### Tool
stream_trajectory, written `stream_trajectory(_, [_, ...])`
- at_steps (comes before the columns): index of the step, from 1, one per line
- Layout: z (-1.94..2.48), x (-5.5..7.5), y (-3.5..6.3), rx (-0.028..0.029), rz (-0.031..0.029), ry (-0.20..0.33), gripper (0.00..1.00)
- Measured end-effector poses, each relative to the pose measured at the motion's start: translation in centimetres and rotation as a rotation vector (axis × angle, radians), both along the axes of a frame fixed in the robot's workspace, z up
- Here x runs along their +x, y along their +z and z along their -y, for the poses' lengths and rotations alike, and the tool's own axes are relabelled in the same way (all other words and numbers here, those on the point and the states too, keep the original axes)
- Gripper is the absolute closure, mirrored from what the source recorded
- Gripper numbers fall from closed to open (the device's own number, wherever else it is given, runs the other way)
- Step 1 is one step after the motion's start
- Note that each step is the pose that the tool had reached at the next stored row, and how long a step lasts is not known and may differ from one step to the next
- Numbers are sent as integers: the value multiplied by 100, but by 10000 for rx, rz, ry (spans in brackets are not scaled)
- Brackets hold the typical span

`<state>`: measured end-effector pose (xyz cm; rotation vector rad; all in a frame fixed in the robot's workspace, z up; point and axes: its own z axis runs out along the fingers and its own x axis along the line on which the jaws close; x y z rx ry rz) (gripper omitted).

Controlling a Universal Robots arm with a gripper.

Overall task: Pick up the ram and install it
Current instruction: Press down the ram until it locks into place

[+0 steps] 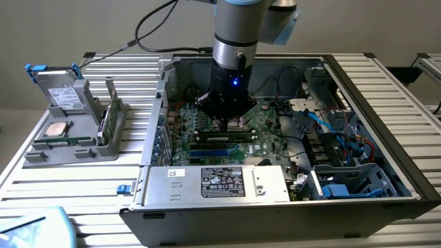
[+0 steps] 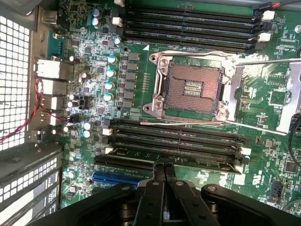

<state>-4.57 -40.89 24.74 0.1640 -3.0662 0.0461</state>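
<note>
The ram [image 1: 222,137] is a long green stick with black chips, lying along a memory slot on the motherboard [image 1: 272,129] inside the open computer case. My gripper [image 1: 231,123] hangs just above its middle. In the wrist view the gripper [image 2: 163,168] is shut, its two dark fingers pressed together with nothing between them. The tips are right over the ram's [image 2: 197,160] top edge in the slot nearest them. Whether they touch it I cannot tell. Beyond the slots lies the processor socket [image 2: 193,88], open.
The case walls [image 1: 386,129] and a silver power supply [image 1: 220,183] box in the motherboard. Blue and red cables [image 1: 344,129] crowd the exterior view's right. Outside, a grey holder [image 1: 69,139] carries another green stick [image 1: 112,113], a square silver processor [image 1: 55,129] and a drive [image 1: 62,95].
</note>
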Motion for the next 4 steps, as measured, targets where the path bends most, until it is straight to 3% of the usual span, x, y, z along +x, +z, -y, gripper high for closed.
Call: stream_trajectory(4, [0,0,0,0,0,0,90])
